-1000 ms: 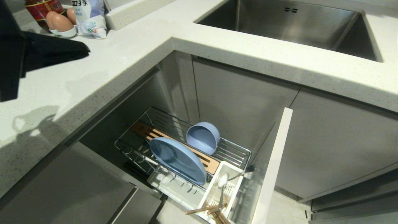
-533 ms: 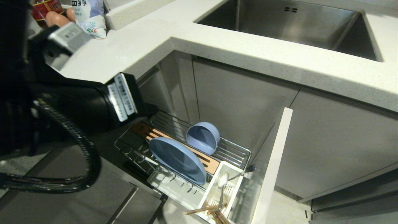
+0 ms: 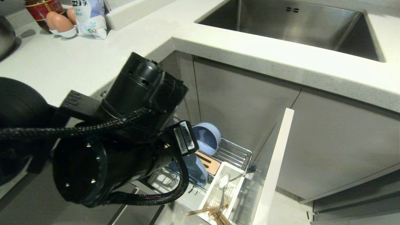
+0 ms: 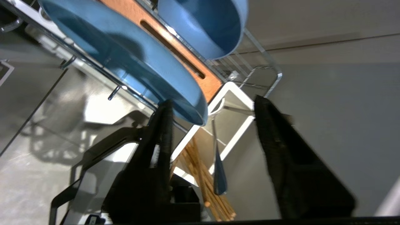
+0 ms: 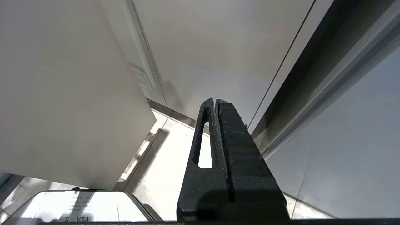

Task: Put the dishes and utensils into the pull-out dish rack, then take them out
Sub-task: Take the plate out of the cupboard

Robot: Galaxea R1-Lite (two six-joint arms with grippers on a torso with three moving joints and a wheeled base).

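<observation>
The pull-out dish rack point(image 3: 237, 150) stands drawn out below the counter, its grey-white front panel point(image 3: 275, 168) to the right. The pale blue plate point(image 4: 125, 59) stands on edge in front of the wooden strip point(image 4: 187, 62), with the bowl point(image 4: 206, 25) behind it. In the white caddy point(image 4: 237, 131) lie the chopsticks point(image 4: 203, 184) and the spoon point(image 4: 218, 168). My left gripper point(image 4: 212, 100) hangs open well above the rack, holding nothing. In the head view my left arm point(image 3: 125, 140) hides most of the plate point(image 3: 195, 168); bowl point(image 3: 206, 137), spoon point(image 3: 223, 181) and chopsticks point(image 3: 200, 211) show. My right gripper point(image 5: 215, 100) is shut and parked low beside cabinet doors.
A steel sink point(image 3: 297, 25) is set in the white counter point(image 3: 78, 62) above the rack. Eggs point(image 3: 59, 22), a bag point(image 3: 90, 15) and a jar stand at the counter's far left, with a steel pot point(image 3: 4, 34) at the edge. Cabinet doors close the rack in behind.
My left arm has swung from the upper left over the counter down across the rack, and now covers most of the plate. The dishes and utensils have not moved.
</observation>
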